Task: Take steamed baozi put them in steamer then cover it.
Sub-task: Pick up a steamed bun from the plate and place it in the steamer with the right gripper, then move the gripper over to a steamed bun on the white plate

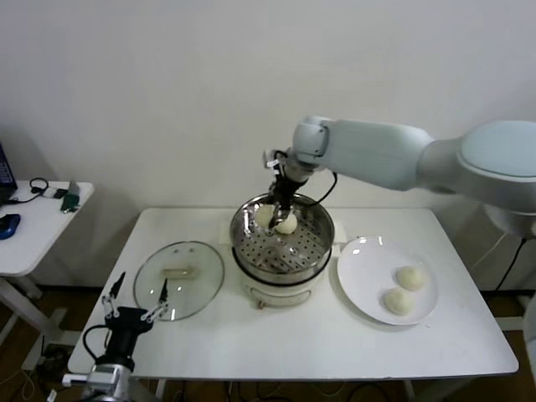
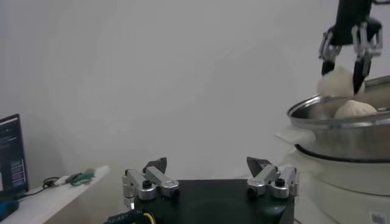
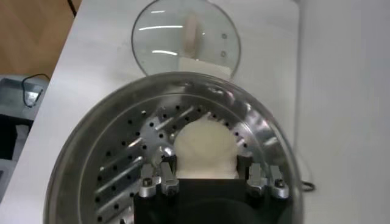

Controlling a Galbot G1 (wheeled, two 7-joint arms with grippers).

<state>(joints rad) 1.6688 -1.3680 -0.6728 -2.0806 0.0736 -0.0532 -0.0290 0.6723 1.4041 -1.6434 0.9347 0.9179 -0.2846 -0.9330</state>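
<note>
While the right tool (image 1: 281,211) is clamped on a soft, light baozi (image 3: 205,149) over the steamer (image 1: 282,272), a gentle grip at its sides seems best; the left tool (image 1: 134,302) waits open.

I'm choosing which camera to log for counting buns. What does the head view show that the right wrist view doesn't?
Only the head view shows the white plate with two buns left on it, the idle left gripper near the table's front edge, and one bun in the steamer with another held over it. Only the right wrist view shows the right gripper up close, its fingers either side of one bun. Both show the steamer and the glass lid lying on the table.
</note>
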